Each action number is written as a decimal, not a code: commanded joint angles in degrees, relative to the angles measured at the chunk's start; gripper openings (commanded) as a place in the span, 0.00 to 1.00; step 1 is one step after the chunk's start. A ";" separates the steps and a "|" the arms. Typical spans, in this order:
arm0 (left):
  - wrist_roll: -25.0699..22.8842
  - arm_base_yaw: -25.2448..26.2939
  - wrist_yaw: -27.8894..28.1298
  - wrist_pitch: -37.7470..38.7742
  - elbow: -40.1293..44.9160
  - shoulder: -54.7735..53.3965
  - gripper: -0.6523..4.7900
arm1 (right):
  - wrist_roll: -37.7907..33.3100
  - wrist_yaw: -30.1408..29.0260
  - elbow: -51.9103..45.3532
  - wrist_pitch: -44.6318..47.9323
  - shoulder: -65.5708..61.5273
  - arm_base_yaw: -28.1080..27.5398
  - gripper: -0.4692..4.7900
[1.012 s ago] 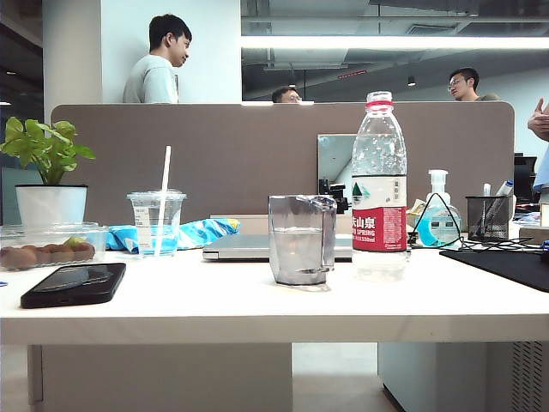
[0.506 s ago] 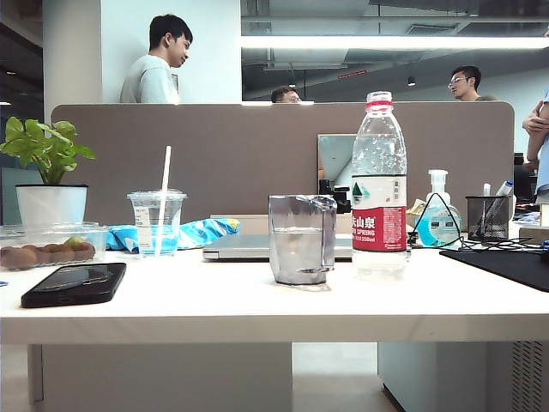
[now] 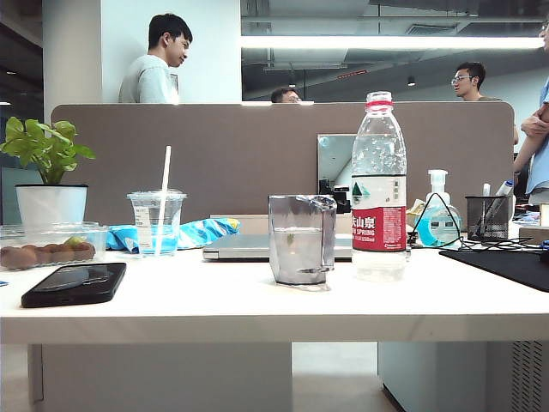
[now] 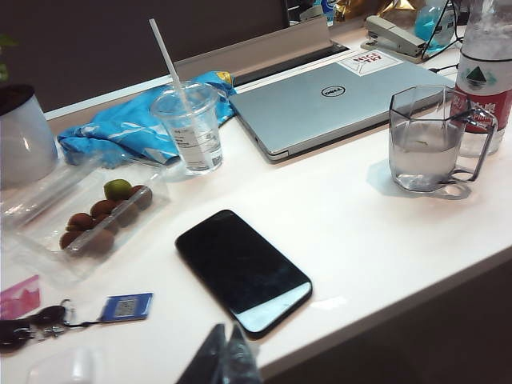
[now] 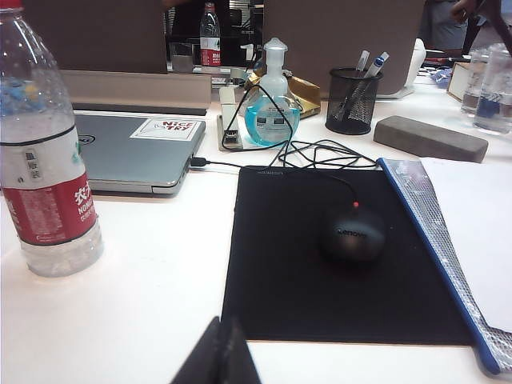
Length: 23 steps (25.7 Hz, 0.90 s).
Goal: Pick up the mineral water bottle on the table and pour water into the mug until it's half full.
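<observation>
1. Clear plastic, no cap, still standing: the mineral water bottle (image 3: 379,184) sits upright on the table (image 3: 257,302), just to the right of the mug (image 3: 300,239) in the exterior view. The mug already looks roughly half full to us, so the pour seems done.

2. We see neither arm in the exterior view. The left gripper (image 4: 222,358) hangs back over the near table edge, close to the black phone (image 4: 242,270), fingers pressed together with nothing between them. The right gripper (image 5: 216,354) is also pinched closed and empty, low over the near edge by the black mouse pad (image 5: 336,264), with the bottle well off to one side in its view.

3. Biggest worry for us: that bottle is tall and open at the top. If either arm swings wide, a bump to its upper half would tip it, and water would run straight toward the laptop (image 4: 328,100) behind it.

4. The mug and bottle stand very close, so knocking one likely nudges the other. The mug's thick base should help it; the bottle looks much tippier.

5. On the right side, the mouse (image 5: 352,232) and its cable (image 5: 320,152) could get snagged if that arm sweeps low.

6. Pouring any more would likely overshoot the half mark.
</observation>
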<state>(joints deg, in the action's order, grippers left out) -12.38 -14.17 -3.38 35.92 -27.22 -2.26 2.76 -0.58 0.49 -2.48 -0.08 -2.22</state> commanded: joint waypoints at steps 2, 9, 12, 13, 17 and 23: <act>-0.44 3.02 4.04 -4.50 1.03 1.18 0.11 | -0.20 -0.26 -0.44 0.77 0.04 0.04 0.09; 6.78 9.25 1.55 -26.01 13.46 1.20 0.11 | -0.20 -0.26 -0.44 0.79 0.04 0.04 0.09; 7.17 9.22 2.21 -32.46 17.64 1.22 0.11 | -0.20 -0.24 -0.44 0.79 0.04 0.04 0.09; 7.34 9.22 2.27 -33.90 18.73 1.22 0.11 | -0.20 -0.26 -0.44 0.79 0.04 0.04 0.09; 7.50 9.25 2.45 -36.48 22.32 1.22 0.11 | -0.20 -0.26 -0.44 0.79 0.04 0.04 0.09; 13.51 13.73 4.74 -36.44 26.73 1.57 0.11 | -0.20 -0.24 -0.44 0.79 0.04 0.04 0.09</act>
<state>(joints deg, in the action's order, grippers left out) -1.02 -1.32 0.95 0.21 -0.82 -0.97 2.76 -0.64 0.49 -2.48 -0.08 -2.24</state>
